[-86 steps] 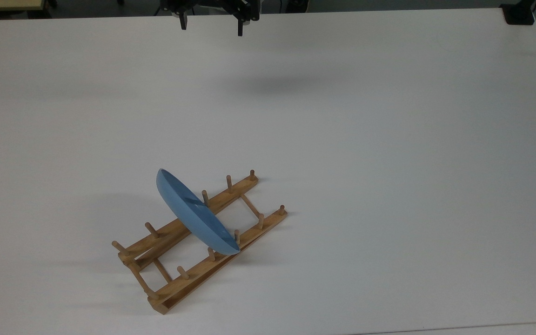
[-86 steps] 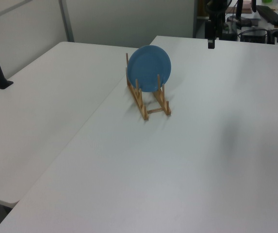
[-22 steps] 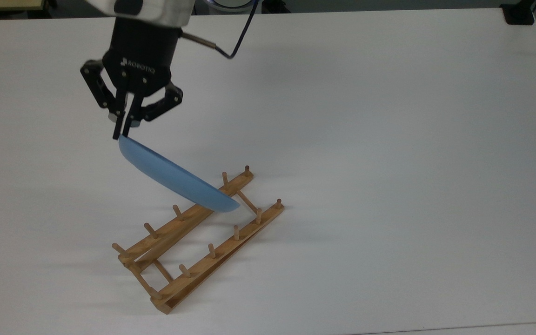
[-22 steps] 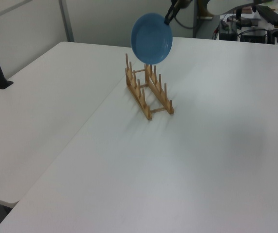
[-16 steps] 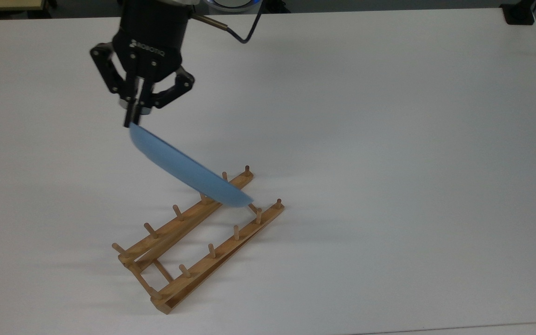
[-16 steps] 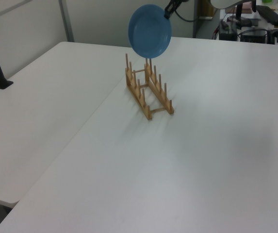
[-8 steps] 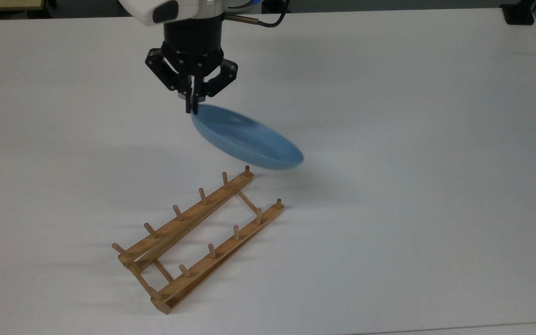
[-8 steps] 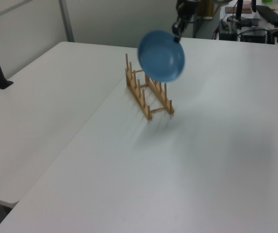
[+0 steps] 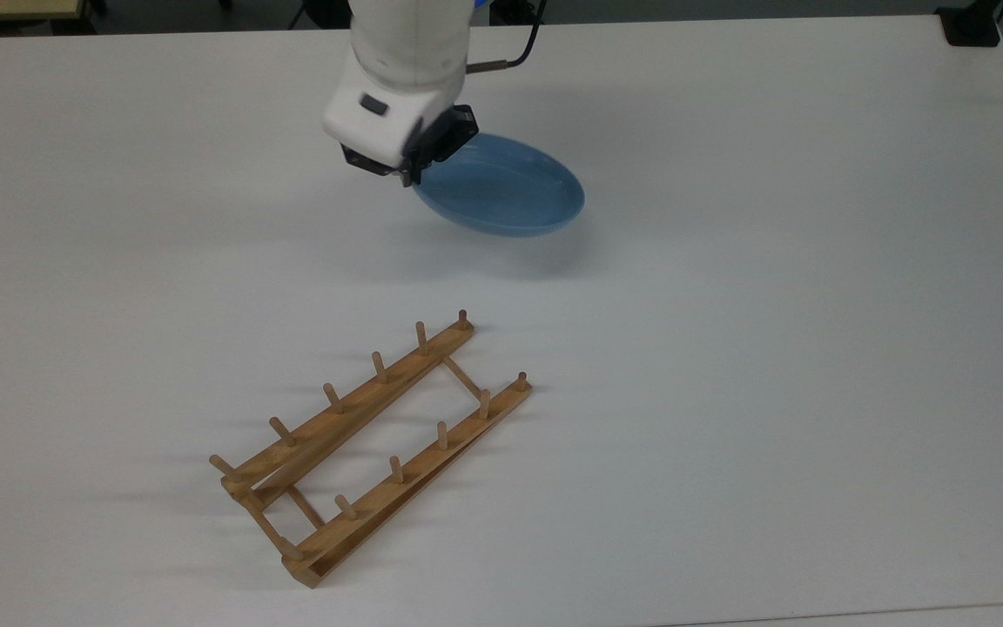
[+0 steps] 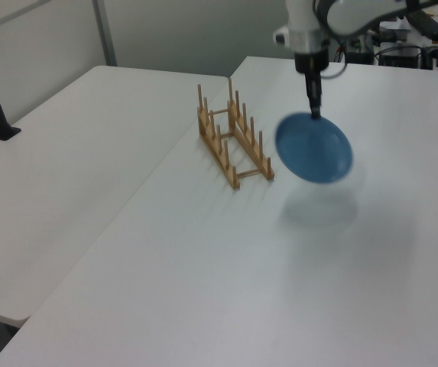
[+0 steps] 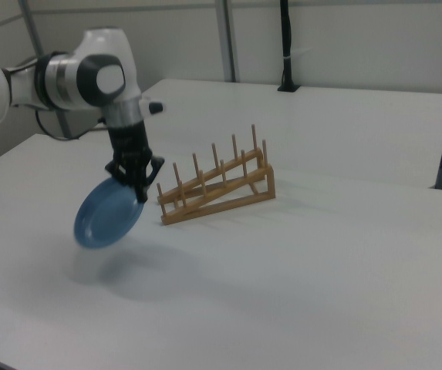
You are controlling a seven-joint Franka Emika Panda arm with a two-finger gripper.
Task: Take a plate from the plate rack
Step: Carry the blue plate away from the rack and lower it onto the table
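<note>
White bench (image 9: 771,366) surface spreads under everything, with a second white bench butted alongside it at the left view's left and grey partition walls behind. Held aloft over the bench, the plate (image 9: 501,187) hangs tilted from the gripper (image 9: 410,174), whose fingers are clenched on the plate's upper rim; in the left view the gripper (image 10: 315,113) points straight down and the light-blue plate (image 10: 314,147) dangles below it, its face turned toward that camera, with a soft shadow on the bench underneath. In the right view the gripper (image 11: 133,187) grips the plate (image 11: 107,215) at its top edge, the plate slanting down and toward the right view's left, clear of the bench. The plate rack (image 9: 371,440) stands on the bench with nothing in it, well apart from the plate: below and left of it in the top view, to the left in the left view (image 10: 232,141), and just to the right in the right view (image 11: 215,187). Its two wooden rails lie parallel, joined by thin crossbars, with short pegs standing up along each rail. A dark post with a cable stands on the neighbouring bench at the left view's left edge.
</note>
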